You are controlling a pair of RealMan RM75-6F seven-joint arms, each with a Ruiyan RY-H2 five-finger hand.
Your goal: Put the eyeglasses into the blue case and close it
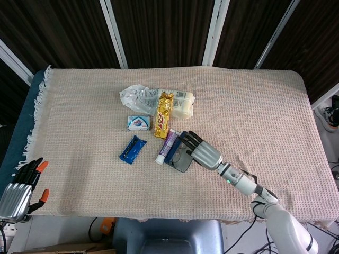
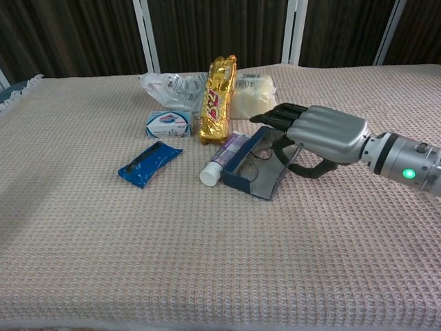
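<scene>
The blue case point(image 1: 176, 156) point(image 2: 242, 169) lies mid-table beside a purple tube, its grey-lined lid point(image 2: 269, 178) tilted up part way over the base. The eyeglasses point(image 2: 255, 156) lie inside it, partly hidden by the lid. My right hand point(image 1: 203, 152) point(image 2: 318, 134) reaches in from the right, its fingers point(image 2: 274, 118) stretched over the lid's upper edge and touching it, with the thumb low behind the lid. It grips the lid's edge between index finger and thumb. My left hand point(image 1: 19, 189) hangs off the table's near-left corner, fingers apart and empty.
A purple tube point(image 1: 168, 146) point(image 2: 222, 158) touches the case's left side. Behind it lie a gold snack bag point(image 1: 163, 114), a small white-and-blue box point(image 1: 139, 122), a clear plastic bag point(image 1: 136, 97) and a cream pack point(image 1: 183, 103). A blue packet point(image 1: 132, 148) lies to the left.
</scene>
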